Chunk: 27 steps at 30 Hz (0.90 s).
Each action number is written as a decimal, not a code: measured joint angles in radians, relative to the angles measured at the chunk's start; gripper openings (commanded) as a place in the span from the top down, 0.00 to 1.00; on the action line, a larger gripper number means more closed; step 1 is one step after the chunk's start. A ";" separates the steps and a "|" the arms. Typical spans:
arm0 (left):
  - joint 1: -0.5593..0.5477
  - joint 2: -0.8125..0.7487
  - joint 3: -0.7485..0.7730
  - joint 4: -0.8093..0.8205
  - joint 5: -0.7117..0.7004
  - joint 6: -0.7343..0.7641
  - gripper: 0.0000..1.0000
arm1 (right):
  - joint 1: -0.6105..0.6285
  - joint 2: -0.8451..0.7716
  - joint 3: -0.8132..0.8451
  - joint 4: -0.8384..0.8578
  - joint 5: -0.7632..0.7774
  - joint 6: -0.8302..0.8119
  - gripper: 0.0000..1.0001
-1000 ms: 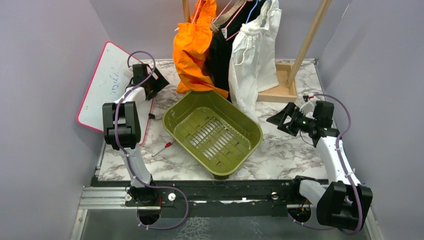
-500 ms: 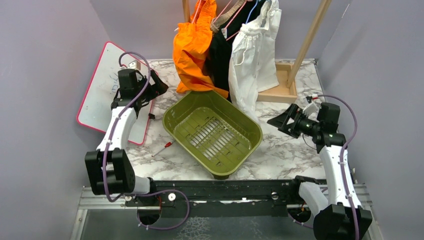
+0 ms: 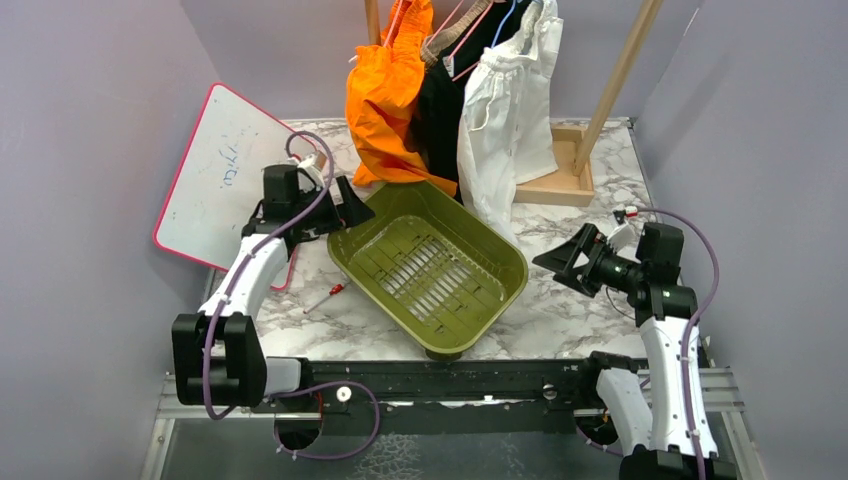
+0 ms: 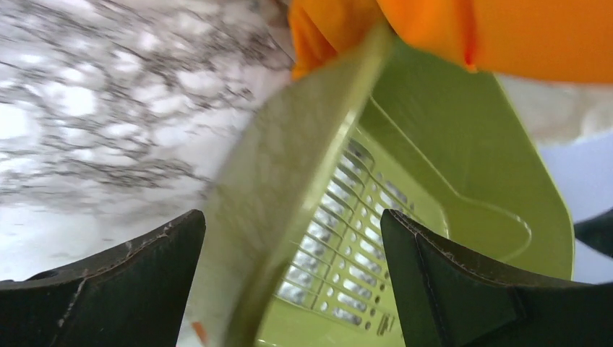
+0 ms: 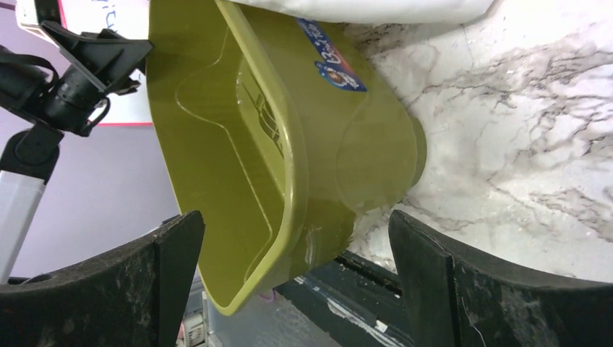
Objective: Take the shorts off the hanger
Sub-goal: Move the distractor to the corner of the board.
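Note:
Orange shorts (image 3: 385, 100), black shorts (image 3: 438, 125) and white shorts (image 3: 508, 125) hang side by side from pink and blue hangers (image 3: 468, 48) at the back, with a strip of tan fabric (image 3: 438, 42) showing between them. Their hems reach down to a green basket (image 3: 500, 250). My left gripper (image 3: 355, 214) is open at the basket's left corner. In the left wrist view the basket's rim (image 4: 303, 188) runs between the jaws of my left gripper (image 4: 293, 282), below the orange shorts (image 4: 506, 36). My right gripper (image 3: 552, 262) stands open and empty to the right of the basket, apart from it.
A pink-edged whiteboard (image 3: 215, 170) leans at the left. A red marker (image 3: 325, 298) lies on the marble table by the basket. The wooden rack's base (image 3: 560, 178) and slanted post (image 3: 618, 80) stand at the back right. Purple walls close both sides.
My left arm has swung right, from over the whiteboard to the basket's left corner. My right gripper has drifted slightly nearer. Both stay open.

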 measured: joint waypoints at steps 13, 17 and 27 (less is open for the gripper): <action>-0.240 -0.142 -0.093 -0.056 -0.106 -0.021 0.08 | 0.000 -0.034 0.046 -0.114 0.032 0.016 0.01; -0.237 -0.169 -0.078 -0.065 -0.117 -0.027 0.08 | 0.000 -0.047 -0.005 -0.143 0.033 0.020 0.01; -0.245 -0.198 -0.131 -0.090 -0.121 -0.035 0.08 | 0.000 -0.003 0.015 -0.162 0.011 0.056 0.01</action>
